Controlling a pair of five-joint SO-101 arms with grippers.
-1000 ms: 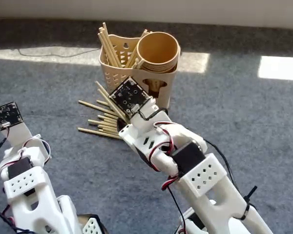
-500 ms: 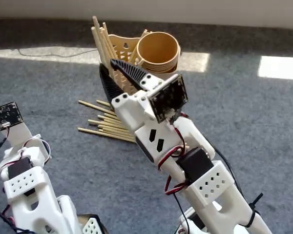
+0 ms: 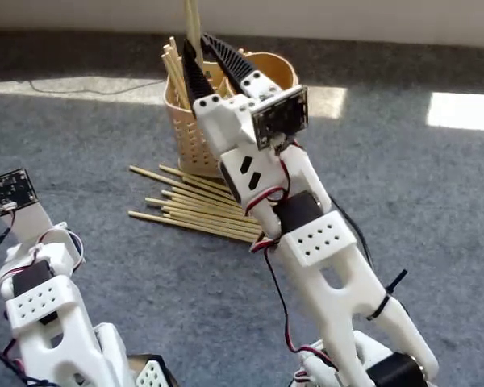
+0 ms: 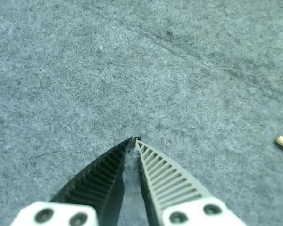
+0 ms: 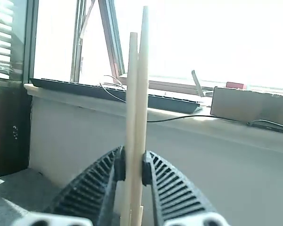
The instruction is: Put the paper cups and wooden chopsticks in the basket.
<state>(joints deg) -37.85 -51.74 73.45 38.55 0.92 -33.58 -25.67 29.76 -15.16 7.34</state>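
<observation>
Right wrist view has the right end effector (image 5: 132, 162) clamped on two upright chopsticks (image 5: 137, 84); left end effector (image 4: 135, 140) closed, empty.

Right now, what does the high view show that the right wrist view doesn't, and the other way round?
High view: the basket with stored chopsticks and a paper cup already in it, the right tool up by the basket's top, and a pile of loose chopsticks on the carpet in front of the basket.

Right wrist view: the two held chopsticks side by side, pinched upright, with a window sill and wall behind.

Shared: the right tool shut on the held chopsticks.
</observation>
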